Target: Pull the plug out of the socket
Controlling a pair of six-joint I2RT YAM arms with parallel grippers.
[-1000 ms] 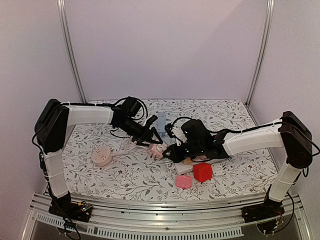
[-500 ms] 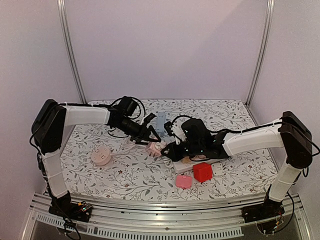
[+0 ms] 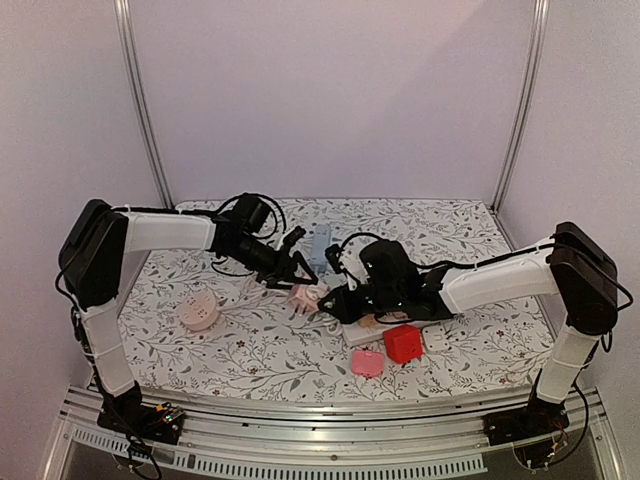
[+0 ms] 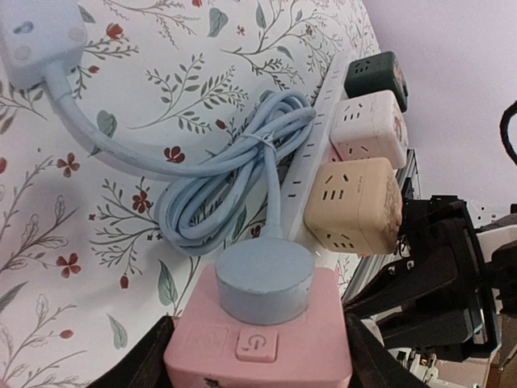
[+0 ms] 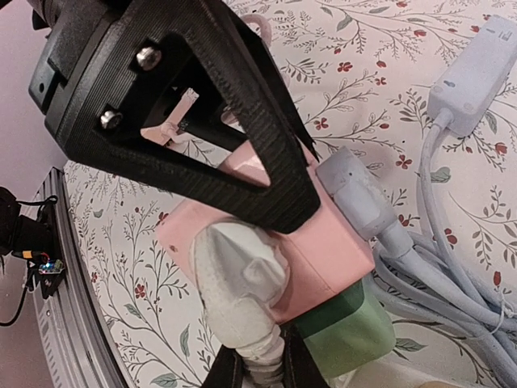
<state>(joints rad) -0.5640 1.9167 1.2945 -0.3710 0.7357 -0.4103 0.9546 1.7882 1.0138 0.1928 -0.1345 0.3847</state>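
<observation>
A pink cube socket (image 3: 304, 296) is clamped between the black fingers of my left gripper (image 3: 297, 278). In the left wrist view the socket (image 4: 266, 343) carries a round blue plug (image 4: 263, 279) on the face toward the camera. A white plug (image 5: 238, 283) sits in another face of the pink socket (image 5: 323, 242). My right gripper (image 5: 257, 370) is shut on the white plug's neck, just below its body. In the top view the right gripper (image 3: 335, 300) is right beside the socket. The left gripper's fingers (image 5: 242, 153) lie across the top of the socket.
A white power strip (image 4: 311, 153) holds dark green (image 4: 376, 77), pale pink (image 4: 367, 129) and tan (image 4: 355, 206) cubes. A coiled blue cable (image 4: 218, 178) lies next to it. A green block (image 5: 347, 331) sits under the socket. A red cube (image 3: 403, 343), small pink cube (image 3: 368, 363) and round pink socket (image 3: 198, 312) lie on the flowered table.
Both grippers and the pink socket have shifted slightly left and away from the arm bases. The white plug still sits in the socket.
</observation>
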